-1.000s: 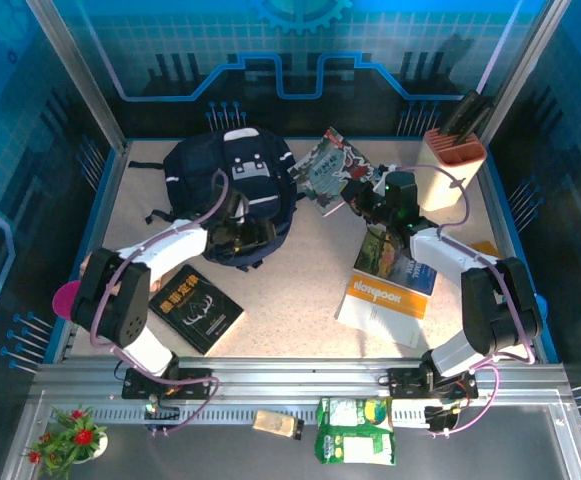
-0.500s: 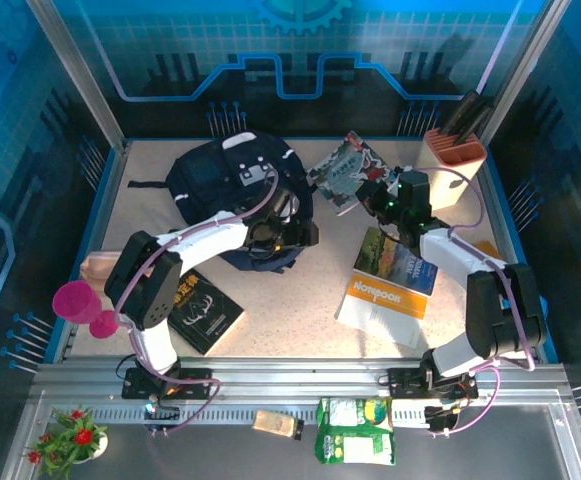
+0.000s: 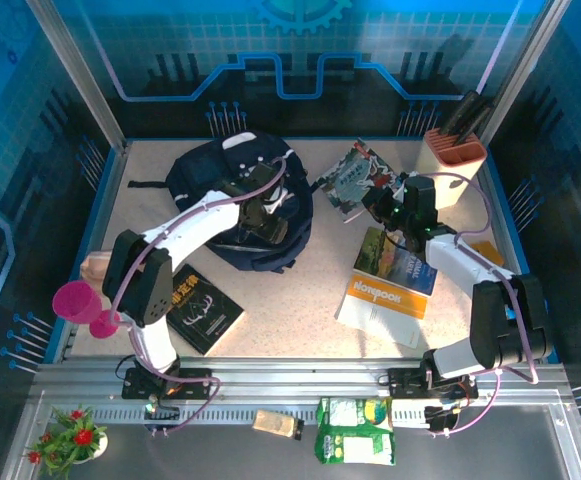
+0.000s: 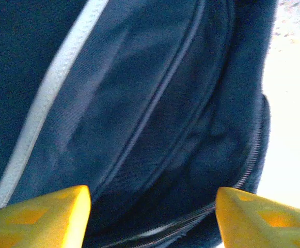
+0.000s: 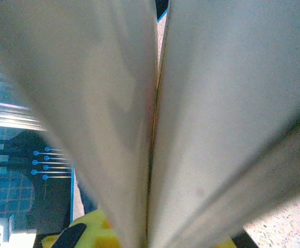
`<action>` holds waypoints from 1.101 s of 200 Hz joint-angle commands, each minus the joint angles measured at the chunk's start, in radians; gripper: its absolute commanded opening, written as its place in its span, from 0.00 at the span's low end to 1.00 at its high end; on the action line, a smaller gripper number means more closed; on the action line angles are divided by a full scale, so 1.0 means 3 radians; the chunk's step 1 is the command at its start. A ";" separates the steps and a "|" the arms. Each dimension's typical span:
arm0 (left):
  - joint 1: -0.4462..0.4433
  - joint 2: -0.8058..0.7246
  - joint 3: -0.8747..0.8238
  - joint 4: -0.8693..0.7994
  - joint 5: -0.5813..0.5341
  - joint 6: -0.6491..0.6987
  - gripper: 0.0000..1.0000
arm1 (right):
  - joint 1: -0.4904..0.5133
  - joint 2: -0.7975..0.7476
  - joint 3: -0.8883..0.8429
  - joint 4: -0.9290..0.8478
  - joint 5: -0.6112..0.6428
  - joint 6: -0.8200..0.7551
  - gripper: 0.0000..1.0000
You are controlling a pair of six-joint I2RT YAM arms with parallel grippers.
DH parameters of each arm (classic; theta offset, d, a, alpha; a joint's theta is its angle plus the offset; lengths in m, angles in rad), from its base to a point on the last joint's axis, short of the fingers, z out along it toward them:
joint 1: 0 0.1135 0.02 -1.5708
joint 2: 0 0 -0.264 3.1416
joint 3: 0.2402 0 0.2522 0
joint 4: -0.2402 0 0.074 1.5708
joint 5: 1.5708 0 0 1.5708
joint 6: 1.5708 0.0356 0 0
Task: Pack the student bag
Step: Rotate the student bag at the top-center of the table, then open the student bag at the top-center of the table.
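The student bag (image 3: 210,185), dark navy with white stripes, lies at the back left of the table. My left gripper (image 3: 270,215) hovers over its right side. In the left wrist view its yellow fingertips (image 4: 41,217) stand apart above the bag's dark fabric (image 4: 155,103) and an unzipped edge; the left gripper (image 4: 152,225) is open with no grip visible. My right gripper (image 3: 380,200) is shut on a colourful magazine (image 3: 355,175), held up to the right of the bag. In the right wrist view the magazine's pale pages (image 5: 217,103) rise from between the fingers.
A black book (image 3: 195,305) lies front left. A green-blue book (image 3: 395,262) rests on an orange "Notebook" pad (image 3: 385,298) front right. A pen holder (image 3: 452,165) stands back right, a pink cup (image 3: 75,300) at the left edge. Snack packets (image 3: 355,432) sit on the front rail.
My left gripper moved from the bag's near edge up over its right side and its jaws narrowed. The bag shifted slightly. My right gripper carried the magazine a little to the right.
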 commanded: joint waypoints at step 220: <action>-0.0157 0.0530 0.0478 0.0123 -0.1156 0.0447 0.20 | -0.0035 -0.0174 -0.0014 -0.0072 0.0101 -0.0085 0.06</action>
